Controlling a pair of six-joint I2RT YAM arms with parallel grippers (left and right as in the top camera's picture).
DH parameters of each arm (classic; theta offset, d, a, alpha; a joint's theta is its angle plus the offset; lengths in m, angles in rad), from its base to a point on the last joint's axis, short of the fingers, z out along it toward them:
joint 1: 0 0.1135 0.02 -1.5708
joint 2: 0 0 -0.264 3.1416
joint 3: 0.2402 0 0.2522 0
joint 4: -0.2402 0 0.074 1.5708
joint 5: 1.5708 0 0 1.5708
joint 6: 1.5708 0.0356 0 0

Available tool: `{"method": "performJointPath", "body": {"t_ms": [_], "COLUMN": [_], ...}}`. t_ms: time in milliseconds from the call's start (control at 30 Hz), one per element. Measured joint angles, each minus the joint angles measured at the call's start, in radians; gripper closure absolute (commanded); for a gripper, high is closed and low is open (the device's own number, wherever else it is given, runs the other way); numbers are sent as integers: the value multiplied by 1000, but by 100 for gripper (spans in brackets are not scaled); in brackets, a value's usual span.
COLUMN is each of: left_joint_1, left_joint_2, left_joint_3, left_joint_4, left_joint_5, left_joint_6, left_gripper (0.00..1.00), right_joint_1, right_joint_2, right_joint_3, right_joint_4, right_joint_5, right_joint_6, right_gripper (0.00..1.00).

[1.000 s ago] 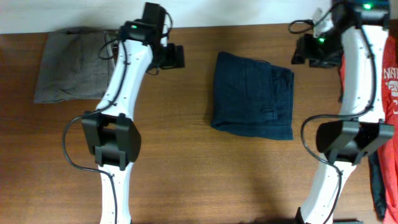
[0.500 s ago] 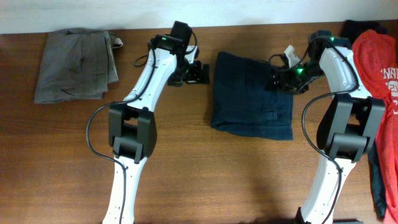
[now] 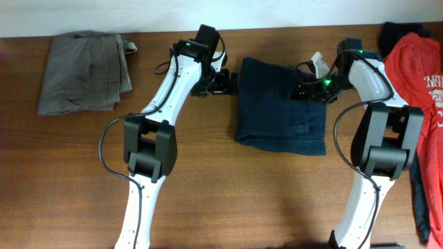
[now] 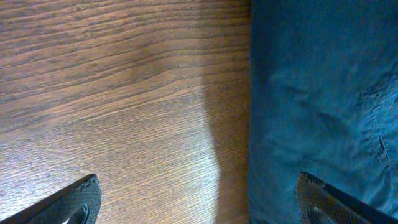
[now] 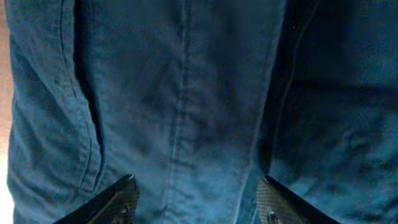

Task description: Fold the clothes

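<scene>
grey garment (image 3: 83, 72), red t-shirt (image 3: 419, 76), overhead view only

Left claw (image 4: 196, 198) and right claw (image 5: 196, 200) both stand spread.

trousers (image 3: 280, 104) centre, garment (image 3: 84, 71) far left, T-shirt (image 3: 419, 62) right

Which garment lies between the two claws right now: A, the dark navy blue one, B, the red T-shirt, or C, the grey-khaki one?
A: the dark navy blue cloth garment lies in the middle, the left claw at its left edge and the right claw over its right part; the grey-khaki cloth garment and red white-lettered T-shirt lie off to the sides.
</scene>
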Motion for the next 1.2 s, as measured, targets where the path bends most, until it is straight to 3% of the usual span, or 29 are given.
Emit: {"method": "performJointPath", "body": {"t_ms": [200, 300, 333, 400, 467, 500, 900, 1200], "left_joint_1": [0, 0, 0, 0, 0, 0, 0, 16], "left_joint_2": [0, 0, 0, 0, 0, 0, 0, 0], "left_joint_3": [0, 0, 0, 0, 0, 0, 0, 0], "left_joint_4": [0, 0, 0, 0, 0, 0, 1, 1], "left_joint_5": [-13, -19, -19, -23, -23, -23, -61, -100], "left_joint_6": [0, 0, 0, 0, 0, 0, 0, 0], "left_gripper": [1, 1, 1, 1, 1, 1, 1, 1], "right_joint_1": [0, 1, 2, 4, 6, 6, 44, 178], "right_joint_2": [0, 0, 0, 0, 0, 0, 0, -1], "right_joint_3": [-2, -20, -34, -56, -66, -67, -34, 319], "right_joint_4": [46, 67, 76, 90, 101, 109, 97, -173], "right_joint_5": [2, 2, 2, 2, 0, 0, -141, 8], "right_joint_6": [0, 2, 2, 15, 31, 40, 108, 208], "right_gripper": [35, 48, 63, 75, 95, 96, 96, 96]}}
